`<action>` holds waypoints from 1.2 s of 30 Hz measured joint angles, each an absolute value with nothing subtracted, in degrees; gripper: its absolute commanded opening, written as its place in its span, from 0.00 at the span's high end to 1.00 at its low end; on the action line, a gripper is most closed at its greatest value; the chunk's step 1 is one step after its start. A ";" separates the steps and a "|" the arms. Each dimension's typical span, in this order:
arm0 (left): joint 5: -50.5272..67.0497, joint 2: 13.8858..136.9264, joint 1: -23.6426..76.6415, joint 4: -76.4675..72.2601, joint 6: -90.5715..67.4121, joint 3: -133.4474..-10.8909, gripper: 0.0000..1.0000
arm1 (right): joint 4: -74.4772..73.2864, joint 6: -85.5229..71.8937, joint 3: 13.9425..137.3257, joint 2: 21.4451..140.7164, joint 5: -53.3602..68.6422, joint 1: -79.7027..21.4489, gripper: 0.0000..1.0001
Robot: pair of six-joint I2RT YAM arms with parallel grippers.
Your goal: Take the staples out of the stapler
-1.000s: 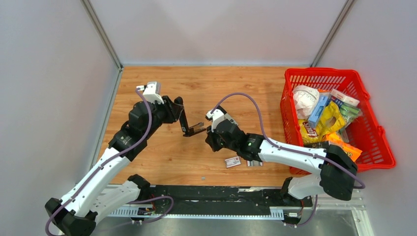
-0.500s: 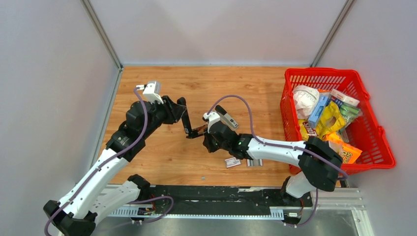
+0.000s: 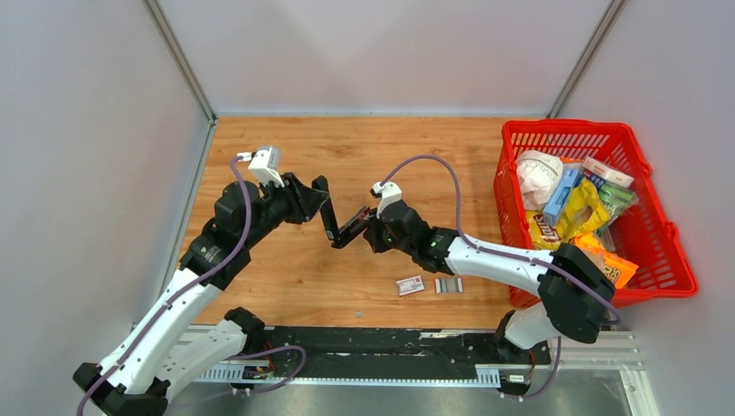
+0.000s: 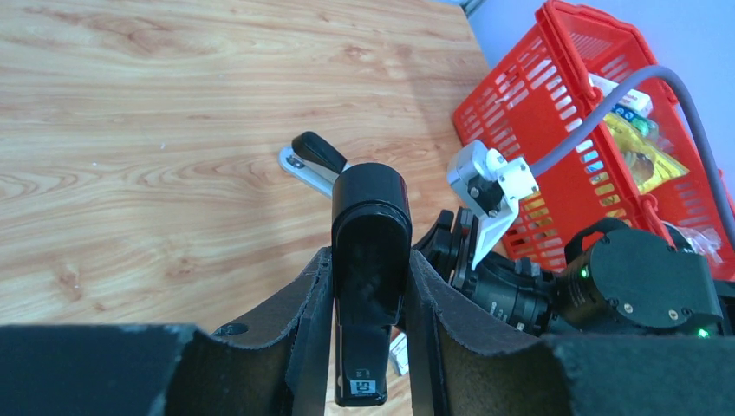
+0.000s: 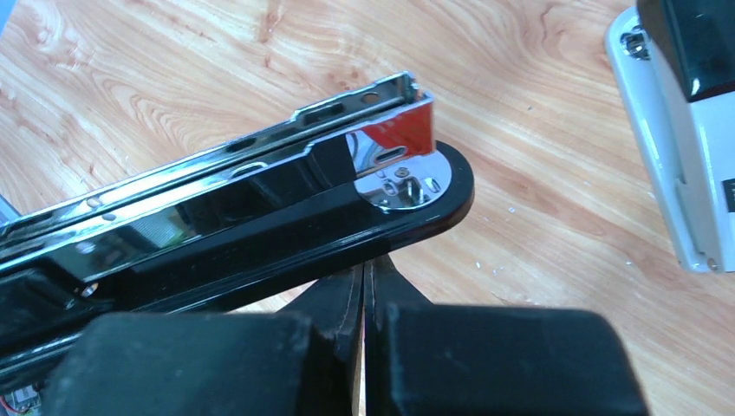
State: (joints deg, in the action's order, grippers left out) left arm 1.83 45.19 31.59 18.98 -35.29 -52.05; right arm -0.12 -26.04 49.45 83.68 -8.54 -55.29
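Black stapler (image 3: 347,232): hinged wide open in a V, lifted off the table (image 3: 286,277).
Top view, left gripper (image 3: 319,201): clamped on the stapler's lid, which stands steep.
Top view, right gripper (image 3: 373,229): at the free end of the stapler's base.
Top view, staples (image 3: 448,285): grey strip flat on the table, near-right of the stapler and well apart from it. A small white-and-red box (image 3: 410,285) lies just left of the strip.
Top view, basket (image 3: 563,126): red, full of packets, far right of the stapler.
Left wrist view, fingers (image 4: 310,329): one on each side of the black lid, pressed on it.
Right wrist view, fingers (image 5: 341,299): pressed together with nothing between them, tips just under the stapler's base. Contact unclear.
Right wrist view, chrome channel (image 5: 217,169): runs along the top of the base. Can't tell if any staples sit in it.
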 measured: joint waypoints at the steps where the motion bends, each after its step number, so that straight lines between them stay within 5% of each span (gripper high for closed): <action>1: 2.35 45.21 31.51 18.96 -35.35 -52.05 1.00 | -0.14 -25.87 49.45 83.50 -8.54 -55.00 1.00; 21: 10.17 48.40 31.57 16.69 -36.07 -50.96 1.00 | -3.16 -19.16 57.49 76.69 -5.08 -54.19 1.00; 36: 19.88 51.59 31.53 6.79 -34.96 -47.29 1.00 | -11.07 -14.02 57.49 72.88 -13.91 -54.06 1.00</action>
State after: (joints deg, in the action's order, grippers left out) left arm 19.88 51.59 31.53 6.79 -34.96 -47.29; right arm -11.07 -14.02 57.49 72.88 -13.91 -54.06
